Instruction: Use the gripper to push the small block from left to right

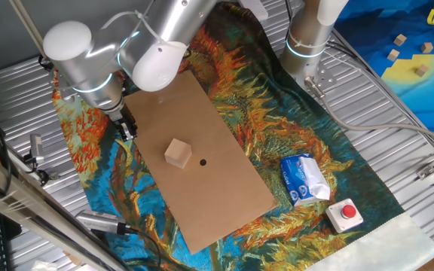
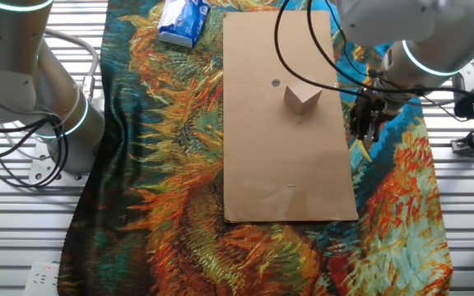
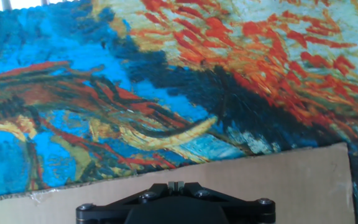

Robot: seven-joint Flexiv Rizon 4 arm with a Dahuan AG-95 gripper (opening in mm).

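— What lies on the patterned blue-and-orange cloth (image 1: 307, 128)?
— A flat brown cardboard sheet (image 1: 224, 181), a blue-and-white tissue pack (image 1: 304, 179) just beside it, and a beige box with a red button (image 1: 345, 214) near that pack.

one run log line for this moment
phase: approach | gripper: at cardboard sheet edge, clear of small block | jaws: closed, empty | block: unpushed, beside dark dot
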